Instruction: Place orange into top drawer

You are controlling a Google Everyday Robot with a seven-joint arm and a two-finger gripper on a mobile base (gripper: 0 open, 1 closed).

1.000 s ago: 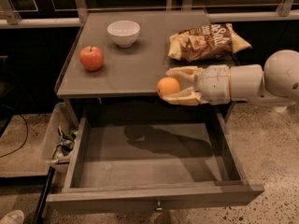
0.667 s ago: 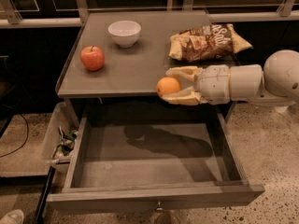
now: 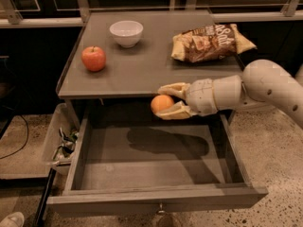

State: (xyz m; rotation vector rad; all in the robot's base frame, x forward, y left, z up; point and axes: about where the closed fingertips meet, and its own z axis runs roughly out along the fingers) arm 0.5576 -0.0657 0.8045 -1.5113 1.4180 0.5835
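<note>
The orange is small, round and yellow-orange. My gripper is shut on it, one finger above and one below. The arm reaches in from the right. The orange hangs just in front of the tabletop's front edge, above the back part of the top drawer. The drawer is pulled out wide, grey and shallow, with a small knob on its front panel. The arm's shadow lies on the drawer's bottom.
On the grey tabletop stand a red apple at the left, a white bowl at the back and a brown chip bag at the right. A bin with clutter sits on the floor left of the drawer.
My gripper has moved down with the orange, from tabletop height to just below the table's front edge, over the drawer.
</note>
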